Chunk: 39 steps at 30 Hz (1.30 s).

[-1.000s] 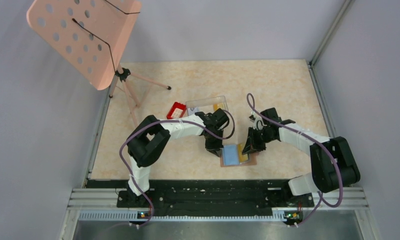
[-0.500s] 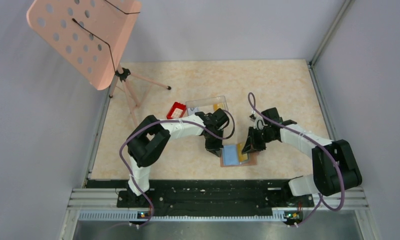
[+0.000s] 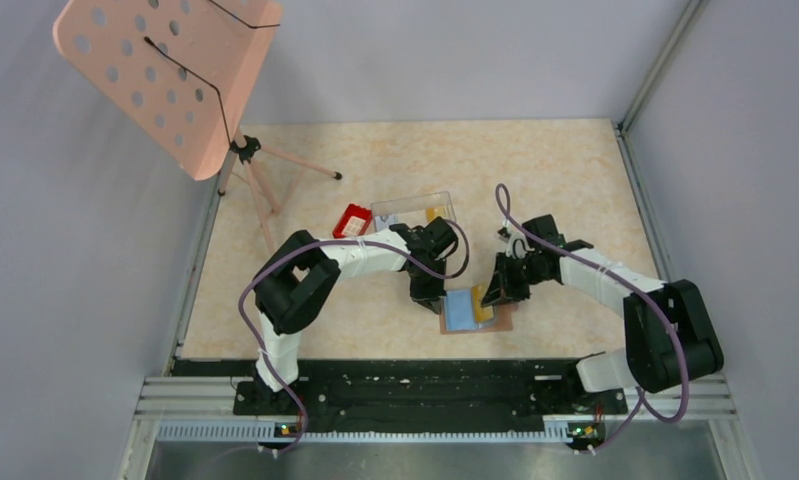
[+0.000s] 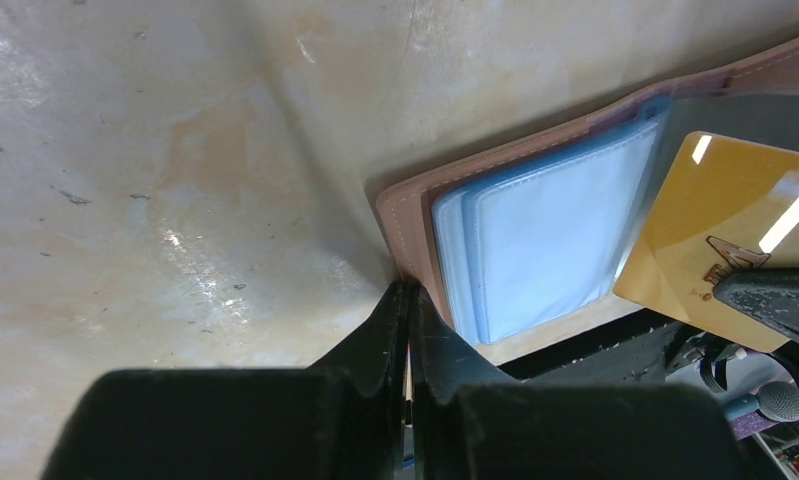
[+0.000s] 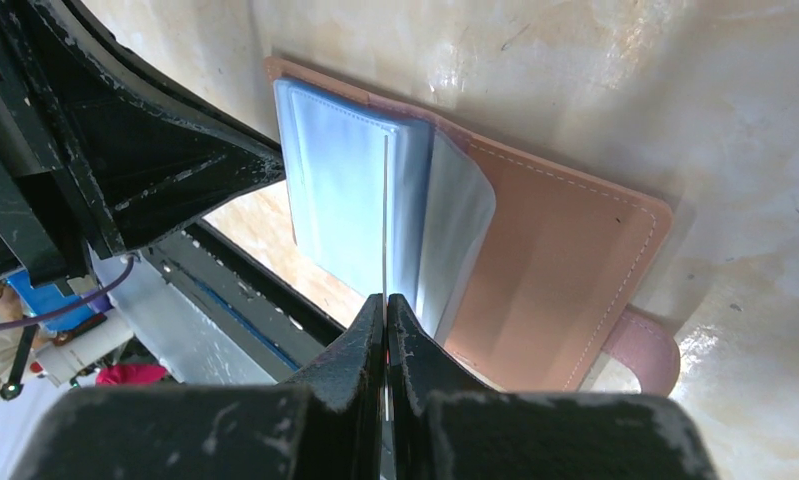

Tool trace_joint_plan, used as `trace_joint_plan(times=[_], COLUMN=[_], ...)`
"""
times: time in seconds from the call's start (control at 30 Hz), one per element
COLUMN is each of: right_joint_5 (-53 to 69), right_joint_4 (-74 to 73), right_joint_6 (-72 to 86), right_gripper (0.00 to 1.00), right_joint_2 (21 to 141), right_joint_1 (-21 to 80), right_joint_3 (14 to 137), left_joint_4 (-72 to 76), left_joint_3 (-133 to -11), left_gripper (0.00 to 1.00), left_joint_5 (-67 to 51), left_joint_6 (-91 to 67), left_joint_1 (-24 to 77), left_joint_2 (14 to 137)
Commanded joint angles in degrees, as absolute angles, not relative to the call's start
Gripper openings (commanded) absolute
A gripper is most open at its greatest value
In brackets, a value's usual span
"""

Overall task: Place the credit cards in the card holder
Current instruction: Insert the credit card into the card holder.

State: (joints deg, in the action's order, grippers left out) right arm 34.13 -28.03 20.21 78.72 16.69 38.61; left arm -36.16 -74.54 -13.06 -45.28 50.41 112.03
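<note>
The card holder (image 3: 503,322) lies open on the table, its tan inside (image 5: 545,260) to the right and blue-lined sleeves (image 4: 545,240) to the left. My right gripper (image 3: 497,293) is shut on a yellow credit card (image 4: 725,225), held on edge over the sleeves. In the right wrist view that card (image 5: 385,200) shows only as a thin line running out from the shut right gripper (image 5: 386,300). My left gripper (image 4: 407,288) is shut, its tips touching the holder's left edge (image 4: 405,215). From above, the left gripper (image 3: 430,297) sits just left of the blue lining.
A clear plastic box (image 3: 415,212) with a yellow card inside stands behind the left arm, a small red tray (image 3: 352,220) to its left. A pink music stand (image 3: 175,80) on a tripod (image 3: 275,175) fills the far left. A black rail (image 3: 405,385) runs along the near edge.
The left jaws have closed the last small gap at the holder's edge. The right forearm has shifted slightly, still holding the yellow card.
</note>
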Motion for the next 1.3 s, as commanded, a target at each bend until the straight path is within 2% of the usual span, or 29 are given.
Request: trace_joint_plan(times=[0.0, 0.47, 1.27], right_joint_5=[35.78, 33.79, 41.91], right_joint_4=[-24.57, -23.95, -21.02], right_joint_6=[20.74, 20.33, 17.02], right_gripper=[0.00, 0.00, 0.00], right_joint_2=[80.07, 84.54, 88.64], right_joint_1=[16.10, 16.12, 16.17], right_joint_3=[37.68, 37.00, 38.12], left_joint_4=[-36.48, -36.82, -41.00], left_joint_3=[-74.28, -74.53, -76.70], left_gripper=[0.04, 0.04, 0.03], left_joint_5=[-12.95, -12.83, -10.01], left_joint_6=[-44.95, -44.77, -44.04], left_joint_1=[51.24, 51.30, 50.74], left_joint_2=[113.18, 113.74, 113.74])
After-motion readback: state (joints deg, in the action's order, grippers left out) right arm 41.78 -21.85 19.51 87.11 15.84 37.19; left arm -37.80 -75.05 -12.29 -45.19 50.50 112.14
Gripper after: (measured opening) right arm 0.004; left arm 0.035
